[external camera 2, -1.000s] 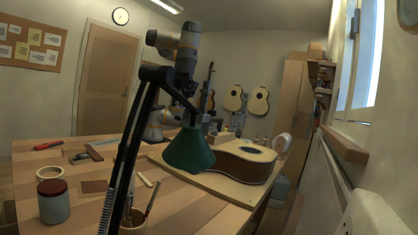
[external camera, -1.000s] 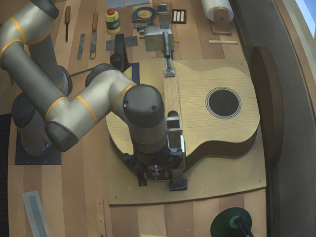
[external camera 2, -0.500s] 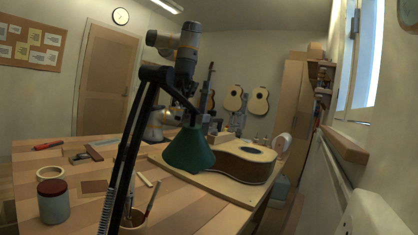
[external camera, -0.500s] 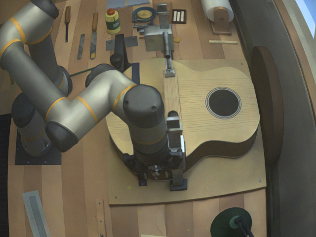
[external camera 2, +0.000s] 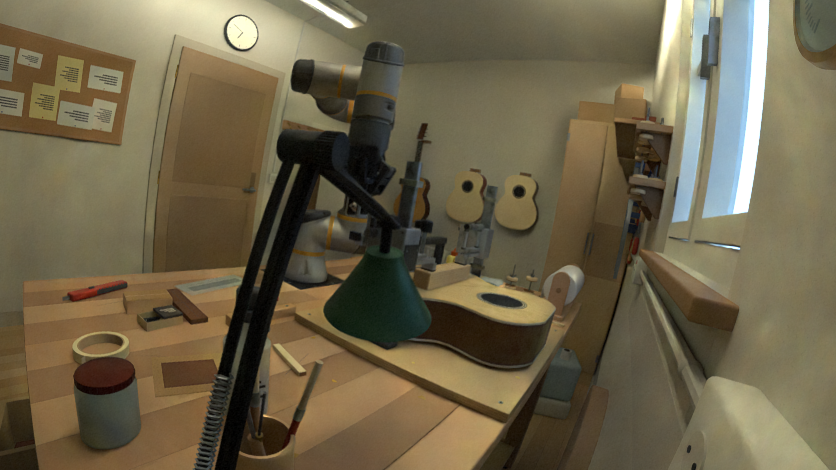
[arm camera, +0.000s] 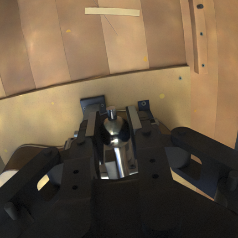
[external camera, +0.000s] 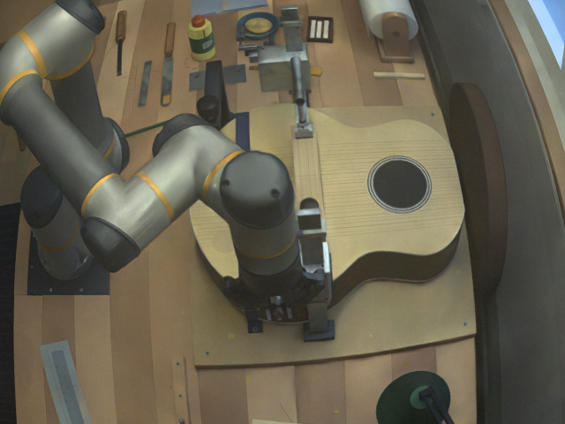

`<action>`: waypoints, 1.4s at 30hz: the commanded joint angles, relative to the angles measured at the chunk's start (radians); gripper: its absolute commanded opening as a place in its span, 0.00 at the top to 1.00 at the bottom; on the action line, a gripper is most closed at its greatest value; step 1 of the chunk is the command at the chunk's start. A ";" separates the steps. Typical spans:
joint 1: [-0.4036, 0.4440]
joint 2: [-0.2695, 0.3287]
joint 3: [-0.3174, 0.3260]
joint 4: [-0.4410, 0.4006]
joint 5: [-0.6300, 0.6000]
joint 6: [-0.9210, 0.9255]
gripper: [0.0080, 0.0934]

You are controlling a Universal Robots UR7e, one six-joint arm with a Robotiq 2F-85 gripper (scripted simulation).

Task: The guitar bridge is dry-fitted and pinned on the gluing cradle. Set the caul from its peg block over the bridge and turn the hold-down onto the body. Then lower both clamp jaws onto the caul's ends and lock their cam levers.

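Note:
The pale wooden caul [external camera: 307, 166] lies across the guitar body [external camera: 365, 191] over the bridge, with the far clamp jaw [external camera: 303, 128] resting on its far end. The near clamp [external camera: 315, 255] stands at the guitar's near edge, its jaw over the caul's near end. The near clamp's cam lever, a steel rod with a shiny ball knob [arm camera: 115, 133], is held by my gripper [arm camera: 113, 124], closed around the knob. My gripper [external camera: 279, 306] points down at the near edge of the cradle board [external camera: 333, 319]. The far clamp's lever [external camera: 297, 80] lies toward its steel block.
Behind the guitar, a steel block [external camera: 278, 68], glue bottle [external camera: 201, 38], chisels [external camera: 167, 64] and a paper roll [external camera: 389, 23] line the bench's back. A dark hold-down knob [external camera: 209, 107] stands by the guitar's far left. A green lamp shade [external camera: 413, 401] hangs over the near corner.

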 commanded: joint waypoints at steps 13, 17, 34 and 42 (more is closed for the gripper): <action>0.000 0.000 0.000 0.000 0.000 0.000 1.00; 0.000 0.000 -0.001 0.000 0.000 0.000 1.00; -0.005 -0.008 0.007 -0.001 0.000 -0.005 1.00; -0.012 -0.018 0.019 -0.003 0.000 -0.012 1.00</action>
